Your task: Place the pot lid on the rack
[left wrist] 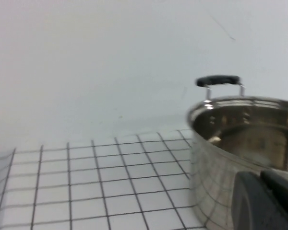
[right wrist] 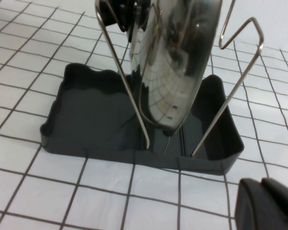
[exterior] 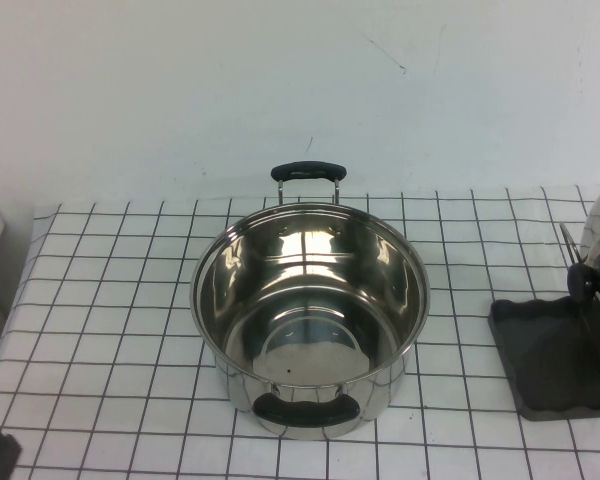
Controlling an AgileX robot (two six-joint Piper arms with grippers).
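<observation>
While the pot [exterior: 308,318] sits empty mid-table, we see the pot lid [right wrist: 175,62] standing on edge in the rack [right wrist: 86,120], at the pot's three o'clock, between its wire prongs [right wrist: 122,72]. Our right gripper [right wrist: 269,207] sits just beside the rack, our left gripper [left wrist: 264,201] beside the pot; both are shut on nothing.

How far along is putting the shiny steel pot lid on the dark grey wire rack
Nearly done. The shiny domed steel pot lid stands on edge between the wire prongs of the dark grey tray rack, its lower rim down in the tray. The open steel pot sits mid-table. Nothing is in hand: the right gripper is beside the rack, apart from the lid, and the left gripper is by the pot. Only backing the arm away seems left.
</observation>
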